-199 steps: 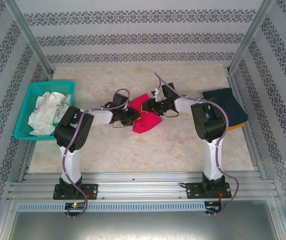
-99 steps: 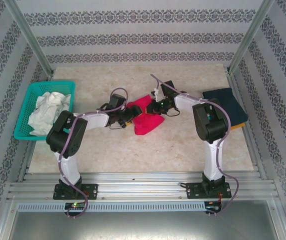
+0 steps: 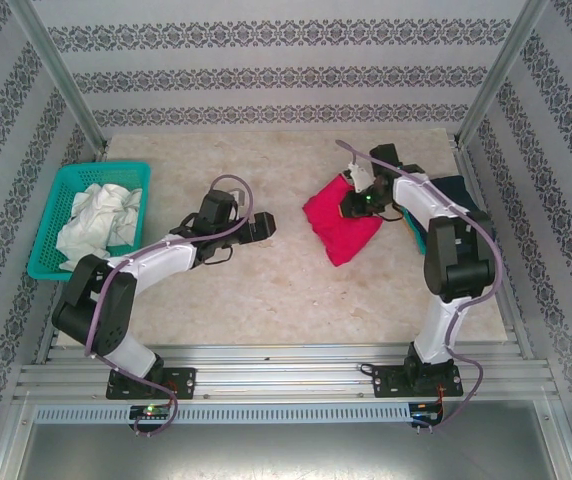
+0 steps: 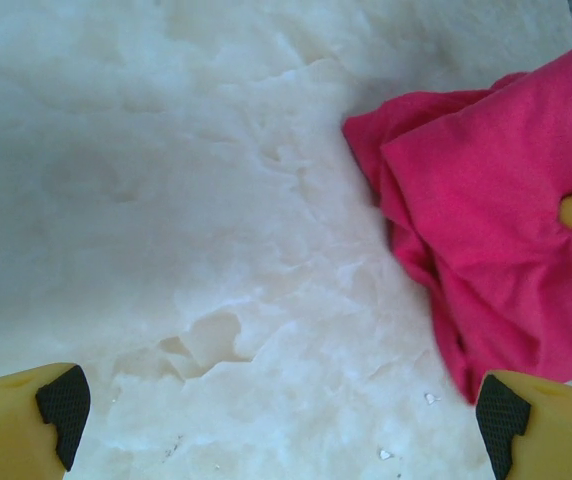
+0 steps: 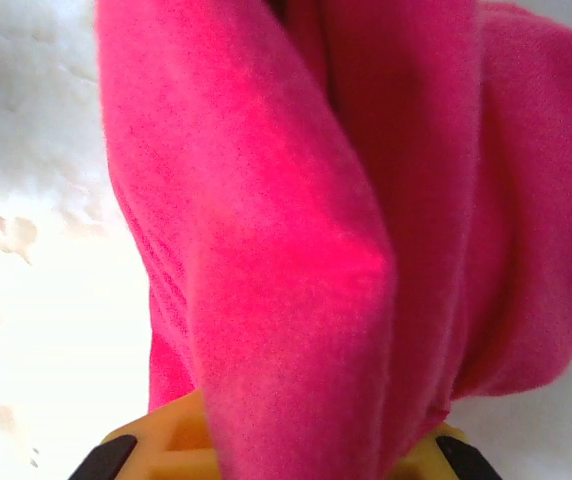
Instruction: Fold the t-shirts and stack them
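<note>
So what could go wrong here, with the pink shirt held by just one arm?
The right gripper pinches the pink shirt at one bunched spot, so the cloth might slip out or the fold fall open. The left gripper stands open, apart from it, so nothing steadies the loose end. It could land crooked on the navy shirt.

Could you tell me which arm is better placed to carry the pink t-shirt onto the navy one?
Right arm, probably: the right gripper is shut on the pink t-shirt, close to the navy t-shirt; the left gripper stands open over bare table.
</note>
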You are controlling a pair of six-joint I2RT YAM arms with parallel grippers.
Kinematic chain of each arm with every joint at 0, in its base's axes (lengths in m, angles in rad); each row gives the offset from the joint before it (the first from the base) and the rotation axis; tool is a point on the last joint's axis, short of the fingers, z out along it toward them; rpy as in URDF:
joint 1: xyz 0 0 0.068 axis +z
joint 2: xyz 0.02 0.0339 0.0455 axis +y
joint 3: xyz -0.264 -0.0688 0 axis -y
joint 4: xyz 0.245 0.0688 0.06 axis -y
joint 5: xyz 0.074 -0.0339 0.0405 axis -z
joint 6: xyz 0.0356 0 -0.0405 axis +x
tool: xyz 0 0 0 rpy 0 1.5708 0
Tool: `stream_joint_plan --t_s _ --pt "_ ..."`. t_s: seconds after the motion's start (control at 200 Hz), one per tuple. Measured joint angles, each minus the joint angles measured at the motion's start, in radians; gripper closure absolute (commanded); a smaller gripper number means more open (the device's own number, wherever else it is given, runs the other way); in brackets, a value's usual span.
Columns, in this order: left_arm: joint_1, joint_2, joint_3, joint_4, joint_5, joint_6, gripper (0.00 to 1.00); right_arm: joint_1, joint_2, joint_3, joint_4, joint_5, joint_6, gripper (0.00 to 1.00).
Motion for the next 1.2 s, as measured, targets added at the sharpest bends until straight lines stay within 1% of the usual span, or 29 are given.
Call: stream_joint_plan --t_s 0.14,0.37,0.515,0.629,0.744,0.989,1.204 --pt "-0.023 0.000 0.001 0.011 0.011 0.093 0.00 -0.079 -0.030 0.005 -0.098 0.056 -0.134 1.00" --pt "-0.051 0.000 0.001 0.073 0.070 0.191 0.00 -0.229 -0.093 0.006 -0.222 0.137 -0.316 1.00" --pt "-0.071 0.003 0.014 0.082 0.114 0.253 0.00 -0.325 -0.150 0.012 -0.272 0.132 -0.388 1.00" --pt "-0.085 0.007 0.039 0.082 0.143 0.293 0.00 -0.390 -0.181 0.035 -0.293 0.093 -0.416 1.00" --pt "-0.086 0.010 0.049 0.082 0.155 0.311 0.00 -0.415 -0.185 0.087 -0.320 0.069 -0.443 1.00" --pt "-0.086 0.011 0.049 0.080 0.159 0.339 0.00 -0.427 -0.185 0.198 -0.368 0.005 -0.469 1.00" --pt "-0.086 0.036 0.067 0.082 0.166 0.340 0.00 -0.471 -0.184 0.241 -0.367 -0.023 -0.466 1.00"
